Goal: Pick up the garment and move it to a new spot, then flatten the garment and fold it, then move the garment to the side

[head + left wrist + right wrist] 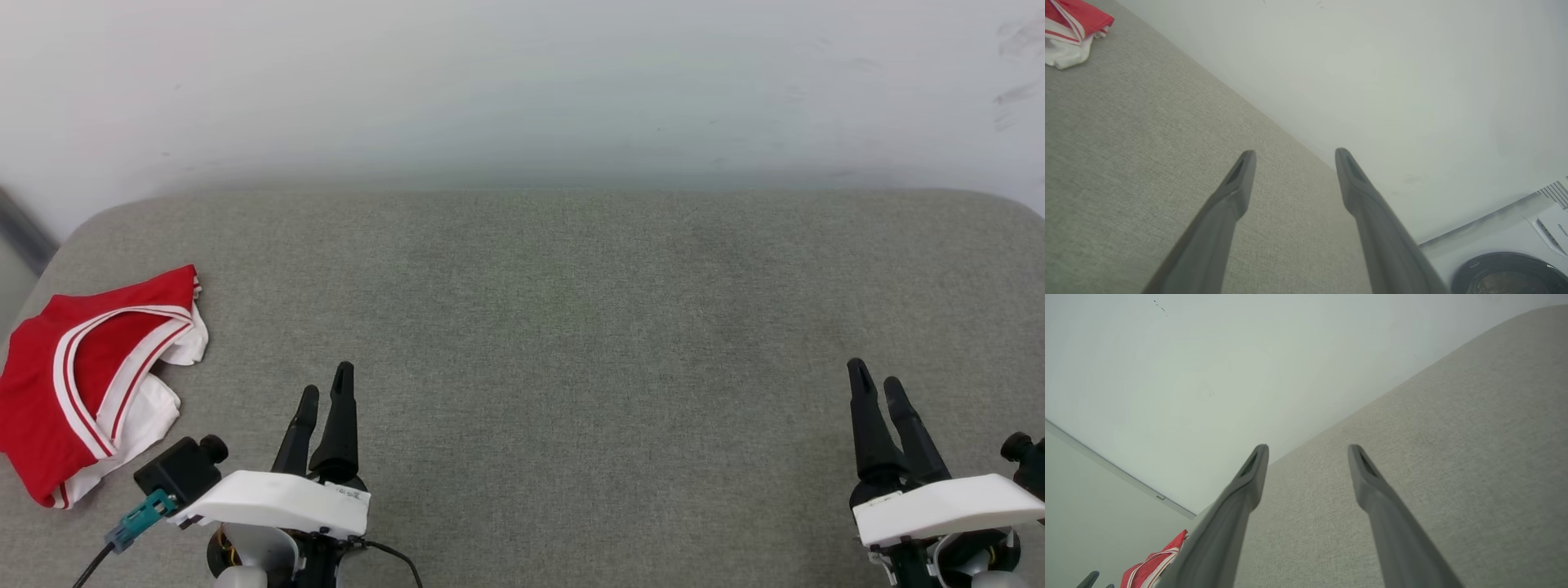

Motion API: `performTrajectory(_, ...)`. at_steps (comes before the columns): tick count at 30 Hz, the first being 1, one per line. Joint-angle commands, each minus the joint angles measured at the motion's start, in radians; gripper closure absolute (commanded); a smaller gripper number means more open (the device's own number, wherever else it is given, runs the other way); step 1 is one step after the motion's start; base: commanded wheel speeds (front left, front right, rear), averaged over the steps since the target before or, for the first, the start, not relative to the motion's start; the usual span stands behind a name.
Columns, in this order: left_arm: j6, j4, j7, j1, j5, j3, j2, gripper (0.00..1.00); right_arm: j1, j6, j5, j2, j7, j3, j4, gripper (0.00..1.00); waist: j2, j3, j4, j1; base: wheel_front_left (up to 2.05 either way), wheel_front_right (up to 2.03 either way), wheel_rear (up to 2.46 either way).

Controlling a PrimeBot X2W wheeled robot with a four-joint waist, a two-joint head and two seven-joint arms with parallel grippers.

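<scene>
Garment (90,376) lies in a compact fold at 9 o'clock on the worktop (571,327), probably set aside already. Left tool (326,380) at 7 o'clock is wide and empty, near the garment. Right tool (873,374) at 4 o'clock is wide, empty, well apart.

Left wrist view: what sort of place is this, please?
Probably a laundry area: a washing machine stands next to a grey fabric-covered surface, and a red-and-white garment lies on that surface.
</scene>
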Motion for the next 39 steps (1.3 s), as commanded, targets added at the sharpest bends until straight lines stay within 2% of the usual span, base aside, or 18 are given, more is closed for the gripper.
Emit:
performTrajectory(1, 0.007, -0.012, -0.01, -0.018, 0.043, -0.007, 0.002, 0.0, -0.003, 0.0, -0.046, 0.001, -0.005, 0.0, -0.021, 0.0, 0.0, 0.0, 0.0, 0.0, 0.0, 0.0, 0.0)
performTrajectory(16, 0.032, 0.013, -0.055, -0.011, 0.288, -0.027, 0.006, 0.0, 0.018, 0.0, -0.273, 0.002, 0.012, 0.0, -0.067, 0.0, 0.0, -0.003, 0.0, 0.0, 0.0, 0.0, 0.0)
performTrajectory(39, 0.062, 0.031, -0.112, -0.014, 0.536, -0.063, 0.006, 0.0, 0.045, 0.0, -0.514, 0.003, 0.011, -0.007, -0.111, 0.0, 0.0, -0.009, 0.008, 0.0, 0.0, 0.0, 0.0)
